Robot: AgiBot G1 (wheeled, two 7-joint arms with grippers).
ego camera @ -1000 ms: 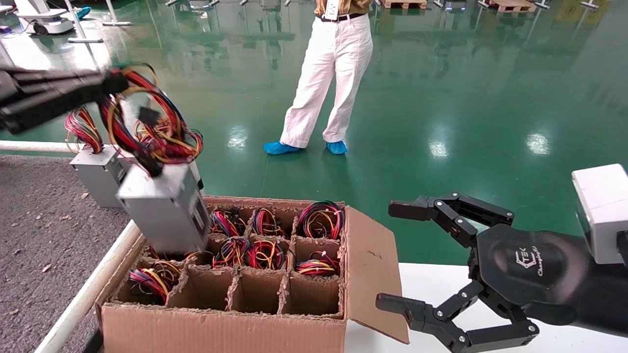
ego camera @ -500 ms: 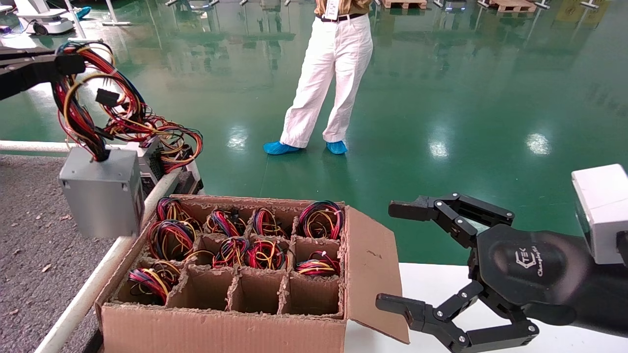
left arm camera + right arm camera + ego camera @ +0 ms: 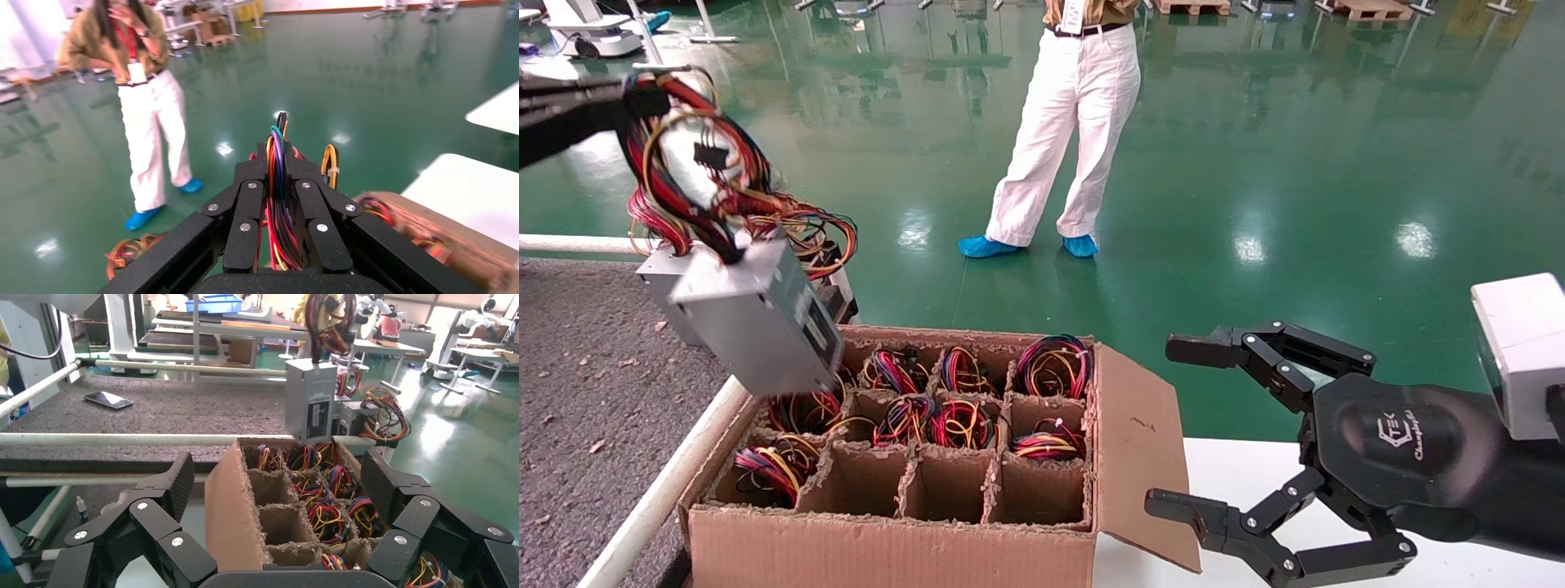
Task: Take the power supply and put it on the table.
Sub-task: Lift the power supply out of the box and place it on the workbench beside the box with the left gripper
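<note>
My right gripper (image 3: 1185, 429) sits spread wide over the white tabletop (image 3: 1238, 482). Beyond it, the power supply (image 3: 756, 318) hangs tilted over the box's (image 3: 911, 490) far-left corner, long axis slanting, wire end up. My left gripper (image 3: 279, 168) pinches its wire bundle (image 3: 695, 175), beside the table (image 3: 576, 392).

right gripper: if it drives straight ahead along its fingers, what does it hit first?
Likely the cardboard box: in the right wrist view it sits directly between the open fingers of the right gripper, its near wall and flap closest. Depth is uncertain; the hanging power supply lies farther off.
</note>
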